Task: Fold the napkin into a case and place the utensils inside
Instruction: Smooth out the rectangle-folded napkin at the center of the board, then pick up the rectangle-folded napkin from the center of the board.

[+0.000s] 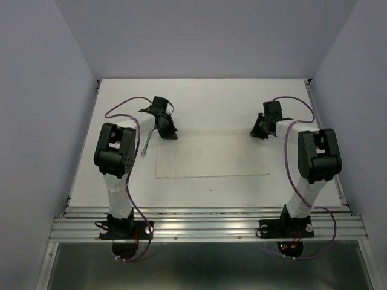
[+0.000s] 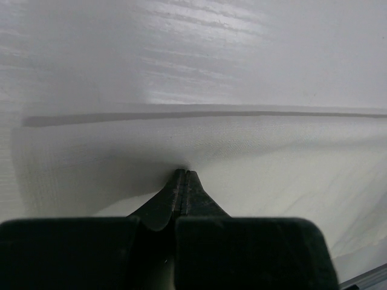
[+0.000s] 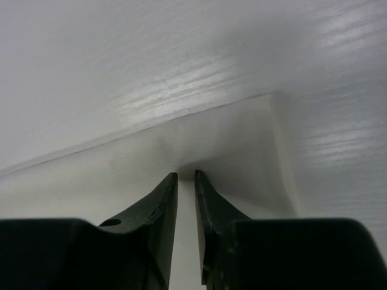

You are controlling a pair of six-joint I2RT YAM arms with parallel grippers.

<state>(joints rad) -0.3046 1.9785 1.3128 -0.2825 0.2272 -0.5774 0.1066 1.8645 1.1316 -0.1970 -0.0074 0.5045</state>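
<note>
The white napkin (image 1: 211,156) lies spread flat mid-table. My left gripper (image 1: 168,134) is down on its far left corner. Its fingers (image 2: 179,184) are pressed together, and the napkin (image 2: 254,157) puckers slightly at their tips, with a shadow line under its far edge. My right gripper (image 1: 259,132) rests on the far right corner. In the right wrist view its fingertips (image 3: 171,181) touch the napkin (image 3: 230,139) with a narrow gap between them. One slim silver utensil (image 1: 146,145) lies just left of the napkin, beside the left arm. No case is formed.
The white tabletop (image 1: 199,99) ends at a metal rail (image 1: 205,226) along the near side, where both arm bases stand. Pale walls close in the left, right and back. Purple cables loop off both arms.
</note>
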